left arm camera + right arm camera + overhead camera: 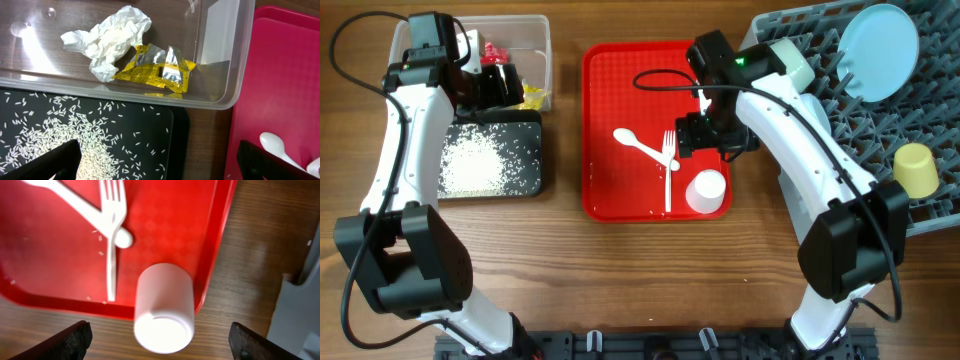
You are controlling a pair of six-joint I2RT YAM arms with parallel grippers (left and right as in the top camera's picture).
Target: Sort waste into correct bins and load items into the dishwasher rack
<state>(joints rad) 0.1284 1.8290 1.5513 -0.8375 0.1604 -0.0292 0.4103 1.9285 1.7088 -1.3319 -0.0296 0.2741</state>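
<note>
Left gripper (pixel 492 86): is hanging wide open with nothing between its fingers (pixel 50 162), at the upper left of the overhead view, above the edge where the clear tub meets the black tray.
Right gripper (pixel 706 135): is hovering with its jaws spread and empty over the right half of the red tray (pixel 605 190); in its wrist view the fingers (pixel 65 340) are framing the pale pink cup without touching it.
Clear tub (pixel 542 30): is sitting at the upper left, holding a crumpled white wrapper (pixel 107 40), a yellow wrapper (pixel 157 70) just beside it, and a red wrapper (pixel 498 50) half hidden by the arm.
Black tray (pixel 535 150): is lying directly below the tub in the overhead view, against its near wall.
Rice grains (pixel 65 135): are lying scattered over the black tray, thickest towards its left side.
Pale pink cup (pixel 164 307): is standing on the red tray near its lower right corner.
Fork (pixel 112 245): is lying on the red tray beside the cup, tines pointing to the top of the frame.
Spoon (pixel 635 143): is lying slantwise left of the fork, its handle end lying under the fork.
Rack (pixel 850 130): is filling the right edge of the overhead view, well apart from the tub.
Plate (pixel 878 50): is standing on edge in the rack's upper right part.
Yellow cup (pixel 917 170): is sitting in the rack at its lower right.
Table (pixel 570 260): is carrying everything on its wooden top.
</note>
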